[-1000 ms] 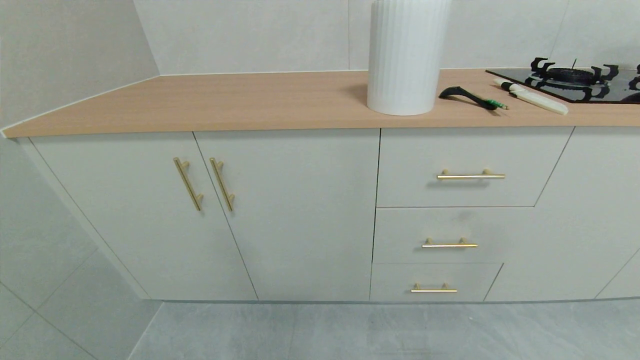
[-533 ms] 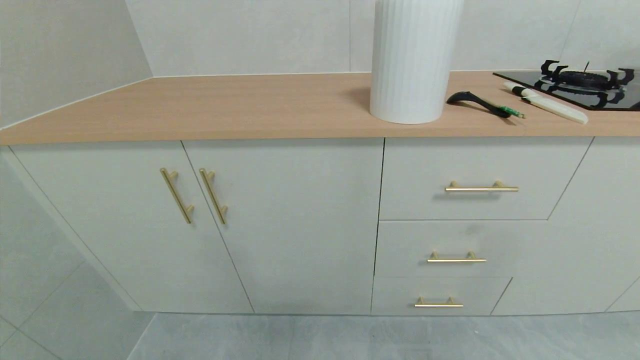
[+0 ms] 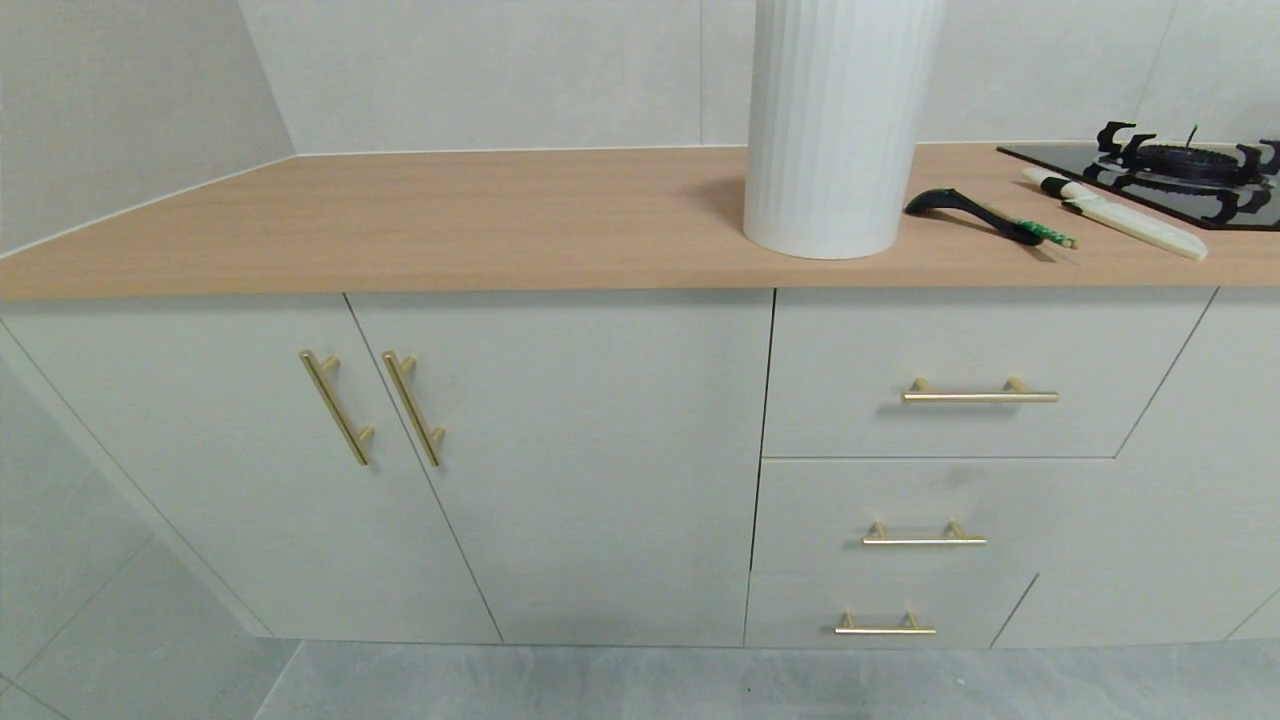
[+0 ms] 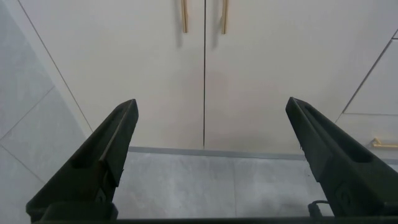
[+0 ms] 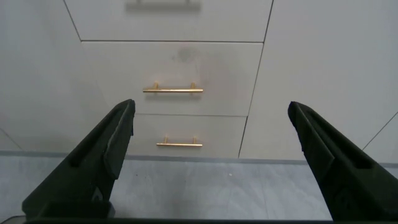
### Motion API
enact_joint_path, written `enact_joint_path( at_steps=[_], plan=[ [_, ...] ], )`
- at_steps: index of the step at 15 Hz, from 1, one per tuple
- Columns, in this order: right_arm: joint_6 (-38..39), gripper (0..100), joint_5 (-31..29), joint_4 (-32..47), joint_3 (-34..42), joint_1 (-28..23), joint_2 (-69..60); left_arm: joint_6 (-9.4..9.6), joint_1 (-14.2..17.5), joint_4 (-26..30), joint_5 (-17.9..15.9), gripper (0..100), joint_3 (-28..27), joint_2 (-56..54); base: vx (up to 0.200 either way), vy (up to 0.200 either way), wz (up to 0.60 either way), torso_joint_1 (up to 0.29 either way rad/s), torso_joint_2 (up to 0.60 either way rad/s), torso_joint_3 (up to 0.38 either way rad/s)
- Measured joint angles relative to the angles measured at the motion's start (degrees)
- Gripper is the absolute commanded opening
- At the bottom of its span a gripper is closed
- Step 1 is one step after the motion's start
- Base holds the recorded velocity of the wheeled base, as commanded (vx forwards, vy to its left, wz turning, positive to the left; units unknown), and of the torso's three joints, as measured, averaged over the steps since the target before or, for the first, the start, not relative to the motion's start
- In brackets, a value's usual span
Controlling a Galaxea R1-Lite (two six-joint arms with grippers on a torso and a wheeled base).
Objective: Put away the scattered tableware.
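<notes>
Nearest us, the left gripper (image 4: 210, 106) is spread wide with nothing between its fingers. It faces the double doors (image 4: 261, 74), low above the floor (image 4: 205, 180). The right gripper (image 5: 210, 106) is just as wide and bare, facing the stack of drawers (image 5: 173, 74). We judge both are held low and parted because no pick has begun. The arms sit below the work, not over it.

In the head view the cabinet front fills the lower half, with the doors at lower left and the drawers at lower right. Above it, the front edge of the countertop (image 3: 450, 220) runs straight across mid-frame. The task's things lie at upper right. A black ladle (image 3: 965, 212) lies just beside a tall ribbed white canister (image 3: 835, 130), and a white knife (image 3: 1120, 226) lies angled beyond it, its handle end by the gas hob (image 3: 1190, 165). We cannot tell whether the two touch.

We take the canister for the likely holder, since it is the only vessel near them. The easiest way in, we judge, is from the front edge above the drawers — the canister walls off the ladle on its left, and the hob's raised pan supports crowd the knife at far right.
</notes>
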Motion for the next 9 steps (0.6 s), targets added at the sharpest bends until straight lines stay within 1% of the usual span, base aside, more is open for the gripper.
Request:
enact_joint_path(
  at_steps=[5,6,9],
  plan=[
    [0.0,100,0.2,-0.3,0.0,0.0,0.0,0.00,0.0,0.0,0.0,100,0.0,0.0,0.000,0.000,0.00,0.000,0.00,0.000],
    [1.0,100,0.6,-0.5,-0.5,0.0,0.1,0.00,0.0,0.0,0.0,100,0.0,0.0,0.000,0.000,0.00,0.000,0.00,0.000],
    [5.0,100,2.8,0.1,-9.6,1.7,4.4,0.00,0.0,0.0,0.0,100,0.0,0.0,0.000,0.000,0.00,0.000,0.00,0.000]
  ],
)
